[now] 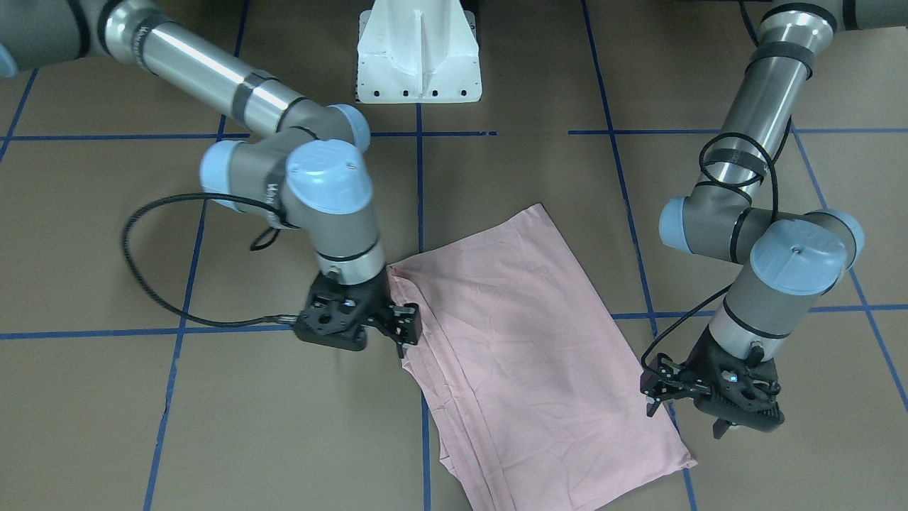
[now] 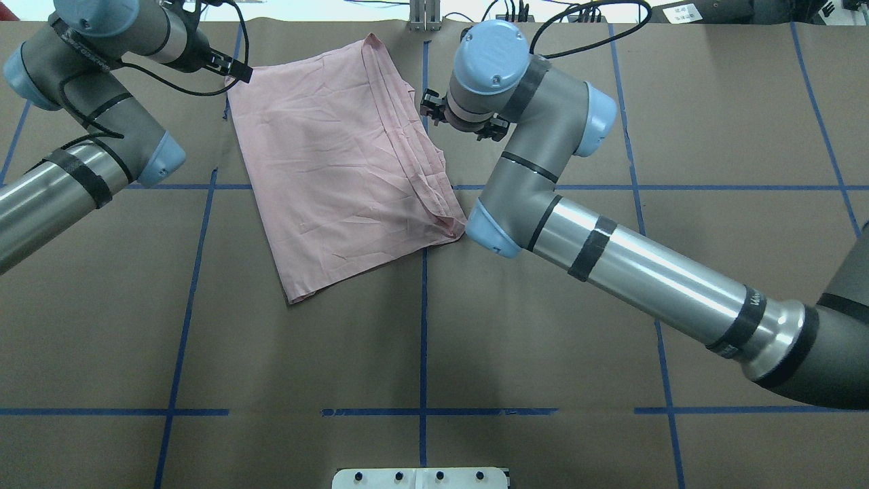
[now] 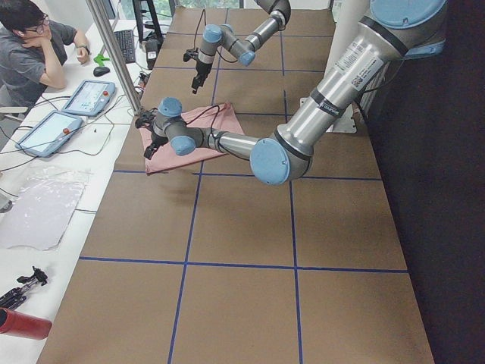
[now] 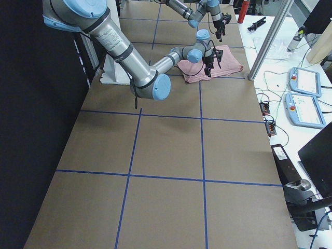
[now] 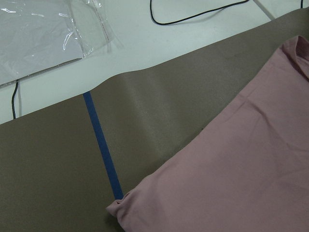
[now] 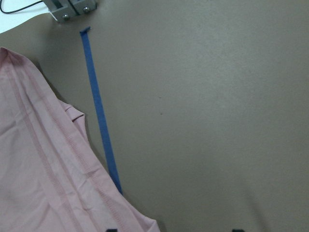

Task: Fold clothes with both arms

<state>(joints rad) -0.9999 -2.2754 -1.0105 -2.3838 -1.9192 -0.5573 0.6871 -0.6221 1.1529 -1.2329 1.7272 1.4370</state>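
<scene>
The clothes are one pale pink T-shirt point(image 1: 525, 355), folded into a flat slanted rectangle point(image 2: 333, 163) on the brown table, with its print hidden. My right gripper point(image 1: 403, 330) hangs just at the shirt's layered hem edge point(image 6: 38, 169). It is open, its tips wide apart at the bottom of the right wrist view, and it holds nothing. My left gripper point(image 1: 684, 415) hovers beside the opposite long edge near a corner point(image 5: 120, 205). It is open and empty. In the overhead view the left gripper point(image 2: 237, 70) and the right gripper point(image 2: 431, 109) flank the shirt's far end.
The white pedestal base point(image 1: 418, 57) stands at the robot's side of the table. Blue tape lines point(image 2: 422, 305) grid the brown surface. Past the far edge lie a plastic sheet point(image 5: 38, 34), cables and teach pendants point(image 3: 83, 98), where a person point(image 3: 34, 53) sits.
</scene>
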